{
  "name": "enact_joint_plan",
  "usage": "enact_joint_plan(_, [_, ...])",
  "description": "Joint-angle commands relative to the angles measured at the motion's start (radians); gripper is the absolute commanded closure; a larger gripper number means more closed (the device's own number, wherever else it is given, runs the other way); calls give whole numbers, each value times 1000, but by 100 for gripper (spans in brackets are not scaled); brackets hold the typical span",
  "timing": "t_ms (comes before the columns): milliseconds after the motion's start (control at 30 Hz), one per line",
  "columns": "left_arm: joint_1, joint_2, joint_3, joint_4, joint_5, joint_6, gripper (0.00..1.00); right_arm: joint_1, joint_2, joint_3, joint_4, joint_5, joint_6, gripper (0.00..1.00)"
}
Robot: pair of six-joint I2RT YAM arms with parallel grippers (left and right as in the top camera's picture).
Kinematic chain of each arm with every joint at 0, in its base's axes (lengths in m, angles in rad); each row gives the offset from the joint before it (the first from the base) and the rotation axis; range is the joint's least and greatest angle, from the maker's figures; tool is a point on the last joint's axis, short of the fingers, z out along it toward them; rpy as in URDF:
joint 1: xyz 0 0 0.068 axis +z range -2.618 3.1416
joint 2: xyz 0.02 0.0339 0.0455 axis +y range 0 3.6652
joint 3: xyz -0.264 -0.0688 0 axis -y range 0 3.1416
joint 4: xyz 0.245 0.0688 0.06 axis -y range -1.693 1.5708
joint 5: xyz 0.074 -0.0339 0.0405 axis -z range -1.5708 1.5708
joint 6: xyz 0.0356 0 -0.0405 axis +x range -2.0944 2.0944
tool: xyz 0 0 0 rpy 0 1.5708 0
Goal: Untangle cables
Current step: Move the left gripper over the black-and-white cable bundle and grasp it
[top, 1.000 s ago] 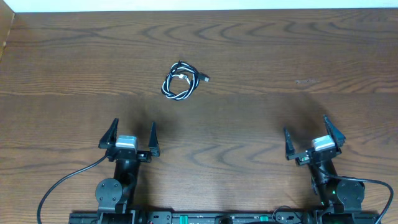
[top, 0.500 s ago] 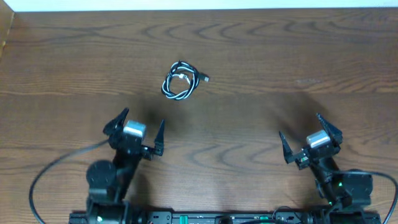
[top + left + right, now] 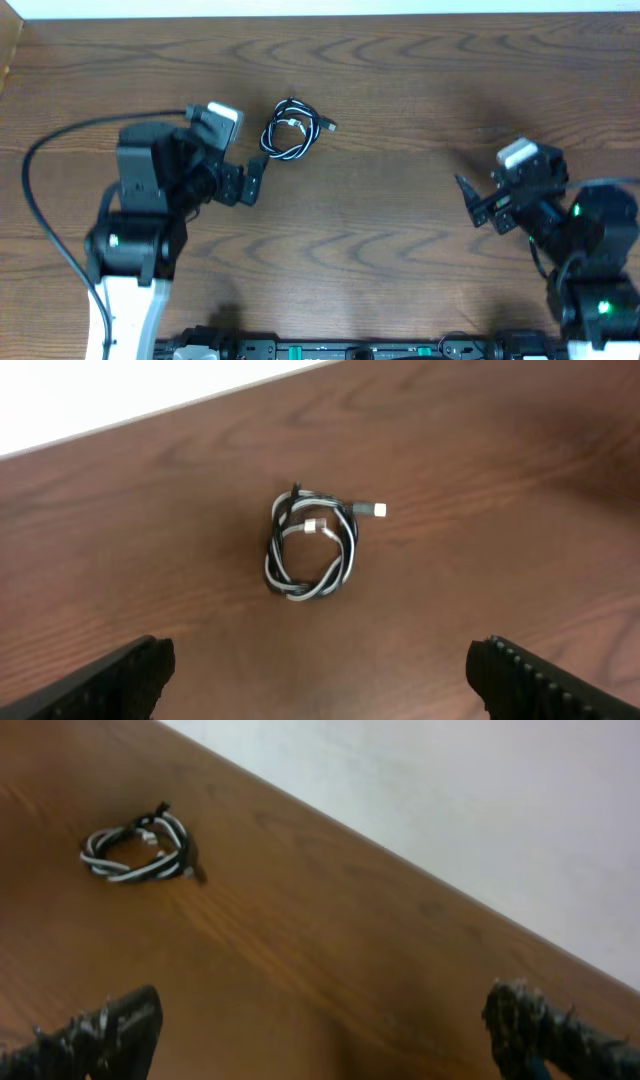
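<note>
Tool on left arm [image 3: 228, 142]: stands wide open, grips nothing, sits left of centre in the overhead frame. Appears in the left wrist view [image 3: 320, 660] only as two dark toothed fingers [image 3: 130, 675] in the bottom corners. Points toward the cables [image 3: 288, 130], with one fingertip near the lower left of the bundle but not touching it.

Tool on right arm [image 3: 500, 175]: likewise spread wide and empty, placed at right of centre in the overhead frame, well apart from the cables. Shows in the right wrist view [image 3: 325, 1010] as two dark tips at the bottom edge.

Cables: lie on the worktop [image 3: 400, 90], above centre and slightly left in the overhead frame, at centre of the left wrist view [image 3: 310, 550], at upper left of the right wrist view [image 3: 140, 848]. Form one small coil, black cord [image 3: 272, 540] and white cord [image 3: 300, 592] wound together side by side. Show one plug end [image 3: 378, 511] poking out at upper right of the coil and another pale plug [image 3: 312, 527] inside the loop.

Beyond: thick black wire [image 3: 40, 190] looping from the left arm along the left edge; pale strip [image 3: 300, 7] past the far edge of the worktop.
</note>
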State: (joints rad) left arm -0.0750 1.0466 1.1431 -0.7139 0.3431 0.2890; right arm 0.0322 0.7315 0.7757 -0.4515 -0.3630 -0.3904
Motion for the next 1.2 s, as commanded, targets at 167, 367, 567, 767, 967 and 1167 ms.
enact_joint_plan(167, [-3,102,124,-71,18,-204,2,7,361,410,-310,-14,52,1])
enact_joint_plan(367, [-3,102,124,-127,69,-522,2,7,426,477,-437,-14,273,1])
enact_joint_plan(567, [-3,102,124,-127,68,-627,2,7,425,477,-479,-14,397,1])
enact_joint_plan(767, [-3,103,124,-129,23,-620,2,7,425,477,-480,-27,488,1])
enact_joint_plan(967, [-3,130,124,-93,46,-563,2,7,425,477,-439,-116,487,1])
enact_joint_plan(1167, [-3,263,168,-2,90,-502,9,7,425,477,-397,-174,488,1])
